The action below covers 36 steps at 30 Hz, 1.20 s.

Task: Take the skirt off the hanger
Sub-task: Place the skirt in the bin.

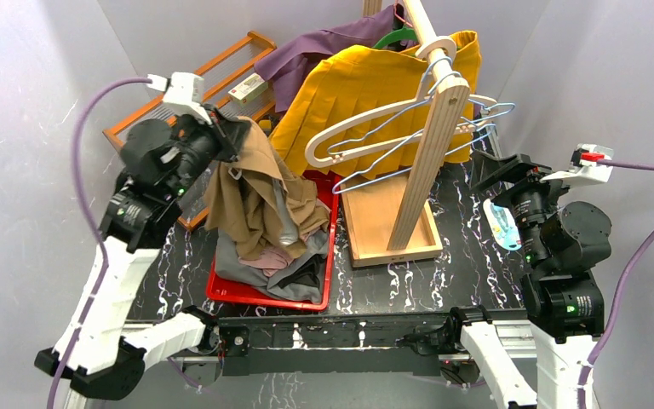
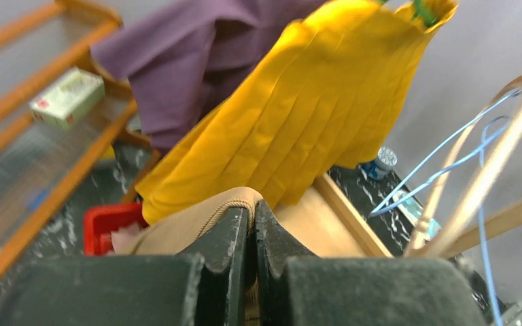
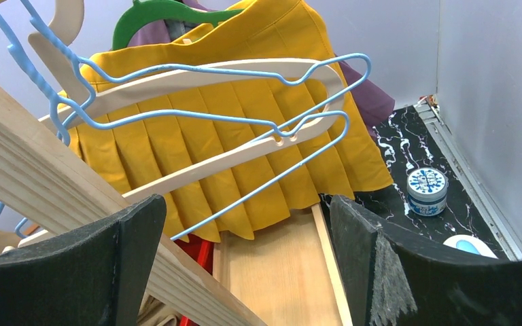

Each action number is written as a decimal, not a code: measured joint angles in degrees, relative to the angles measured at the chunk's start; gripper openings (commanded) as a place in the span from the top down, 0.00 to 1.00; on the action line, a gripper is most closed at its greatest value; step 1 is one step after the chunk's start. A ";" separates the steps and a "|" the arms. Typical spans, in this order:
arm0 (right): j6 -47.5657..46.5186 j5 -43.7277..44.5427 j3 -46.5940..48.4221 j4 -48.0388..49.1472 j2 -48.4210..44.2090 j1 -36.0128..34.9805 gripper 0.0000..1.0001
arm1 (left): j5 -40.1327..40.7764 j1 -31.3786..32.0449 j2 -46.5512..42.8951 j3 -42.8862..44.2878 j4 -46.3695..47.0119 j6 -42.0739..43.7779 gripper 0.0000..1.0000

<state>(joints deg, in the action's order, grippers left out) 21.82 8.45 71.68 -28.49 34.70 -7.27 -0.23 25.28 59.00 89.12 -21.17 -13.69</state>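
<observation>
Tan cloth is what my left pincer (image 1: 237, 136) is clenched on: its fingers are pressed together over a fold at the top edge of the tan skirt (image 1: 255, 200), which I take to be the one the task means. What matters for the next move is how the skirt hangs from that grip. It drops straight down from the pincer, long axis near vertical, and its lower folds rest on the pile of clothes (image 1: 294, 268) in the red basket (image 1: 221, 290) at the left side of the desk (image 1: 468, 264). So the skirt lies below the pincer, not beside it, and the basket sits right under both. I see no hanger in its folds, though there is a grey strip in the middle of them that I cannot make out. I judge the skirt to be off its hanger and ready to be let go into the basket. The left arm is the only one near it. The right pincer (image 1: 496, 170) is spread wide with nothing between its fingers. It is well apart, on the other side of the wooden stand (image 1: 426, 162), facing the bare cream hanger (image 1: 375, 141) and blue wire hangers (image 1: 481, 119) hooked there. Behind those, a yellow pleated skirt (image 1: 366, 85) hangs on a green hanger (image 1: 394, 37). If that one is wanted instead, it too lies closer to the left pincer, just ahead of it.
</observation>
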 measured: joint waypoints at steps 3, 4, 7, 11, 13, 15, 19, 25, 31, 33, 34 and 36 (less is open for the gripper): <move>0.07 -0.02 0.00 0.00 0.00 0.00 0.02 | -0.42 0.00 1.81 -3.85 -0.13 -2.58 1.00; 0.07 0.00 0.00 0.00 0.00 0.00 0.02 | -0.70 0.00 2.60 -4.74 0.20 -3.52 1.00; 0.09 0.00 0.00 0.00 -0.04 0.00 0.02 | -1.29 0.00 3.65 -6.84 1.70 -5.70 1.00; 0.09 0.04 0.00 -0.04 -0.24 0.00 0.02 | -2.62 0.00 2.47 -12.85 5.29 -9.09 1.00; 0.07 0.20 0.00 -0.07 -0.28 0.00 0.02 | -3.06 0.00 0.90 -17.35 6.47 -10.73 1.00; 0.07 0.22 0.00 -0.09 -0.33 0.00 0.01 | -3.56 0.00 -1.57 -23.34 6.88 -13.05 1.00; 0.09 0.20 -0.07 -0.04 -0.59 0.00 0.01 | -4.90 0.00 -6.36 -34.97 7.58 -18.16 1.00; 0.37 0.02 -0.59 -0.02 -0.61 0.00 0.02 | -5.92 0.00 -12.70 -54.53 8.31 -28.35 1.00; 0.46 -0.22 -0.72 -0.07 -0.59 0.00 0.01 | -5.64 -0.04 -13.35 -63.56 10.40 -33.33 1.00; 0.46 -0.22 -0.72 -0.07 -0.59 0.00 0.01 | -5.92 -0.04 -12.76 -64.06 11.37 -33.92 0.95; 0.46 -0.22 -0.72 -0.07 -0.59 0.00 0.02 | -6.23 -0.04 -12.57 -64.06 11.78 -34.01 0.89; 0.46 -0.20 -0.72 -0.09 -0.59 0.00 0.02 | -6.69 -0.04 -12.90 -64.00 12.13 -33.90 0.70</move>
<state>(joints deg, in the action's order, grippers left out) 22.28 8.25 70.96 -28.58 34.11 -7.27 -6.92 25.23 46.11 25.12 -9.04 -47.59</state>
